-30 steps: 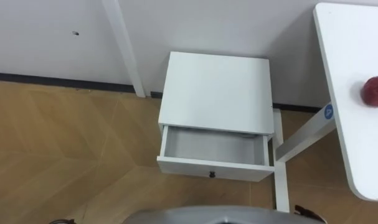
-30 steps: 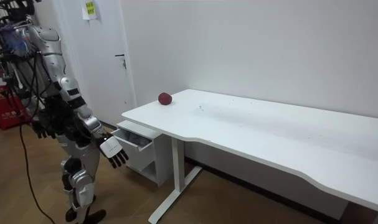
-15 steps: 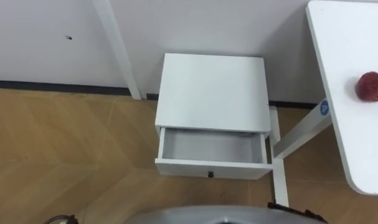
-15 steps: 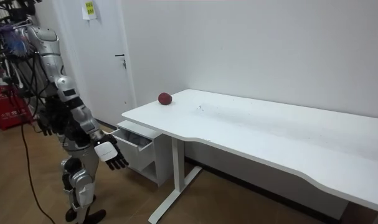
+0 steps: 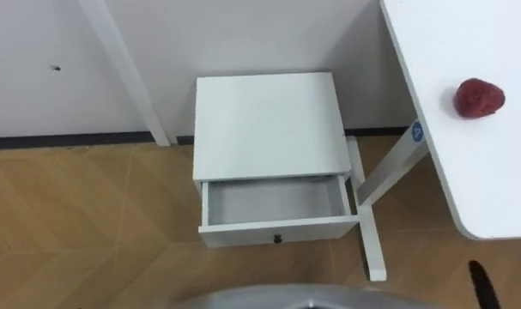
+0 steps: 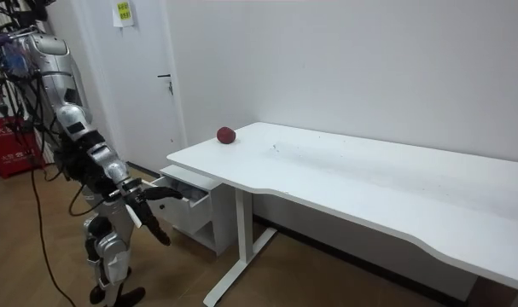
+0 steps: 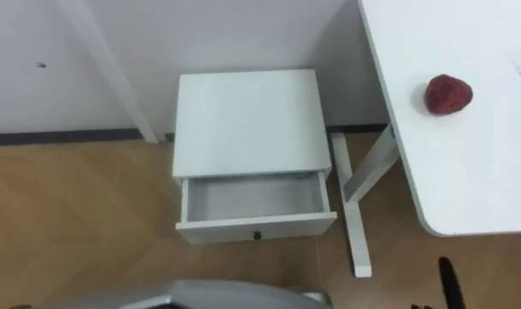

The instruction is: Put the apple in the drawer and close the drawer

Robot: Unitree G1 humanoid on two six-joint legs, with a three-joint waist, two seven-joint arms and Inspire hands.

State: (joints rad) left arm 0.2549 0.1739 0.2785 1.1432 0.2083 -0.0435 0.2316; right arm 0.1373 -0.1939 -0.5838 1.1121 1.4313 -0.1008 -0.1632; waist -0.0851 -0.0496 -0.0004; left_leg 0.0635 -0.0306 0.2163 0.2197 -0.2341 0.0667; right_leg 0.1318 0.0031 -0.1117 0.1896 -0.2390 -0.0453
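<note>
Apple: you had the apple lying on the table at far right, near its left edge and well apart from the drawer; not yet put in.
Drawer: the drawer stood pulled out toward you from the nightstand, with a small dark knob mid-front.
Right hand: your right hand hung low, near the drawer front but apart. Its fingers were straight and held nothing, one dark tip at the near right corner.
Stance: you had the robot standing before the nightstand, at the room view's left of the table.
Edges: the table's near left corner was rounded. Its slanted leg met a foot bar just beside the nightstand's right side. The nightstand backed onto the wall, with a dark baseboard to the left.
Open room: you had bare floor left of and nearer than the drawer, and a narrow gap on its right.
Materials: table and nightstand were smooth flat white. The floor was herringbone wood. The apple was dark red, roundish and a bit lumpy.
</note>
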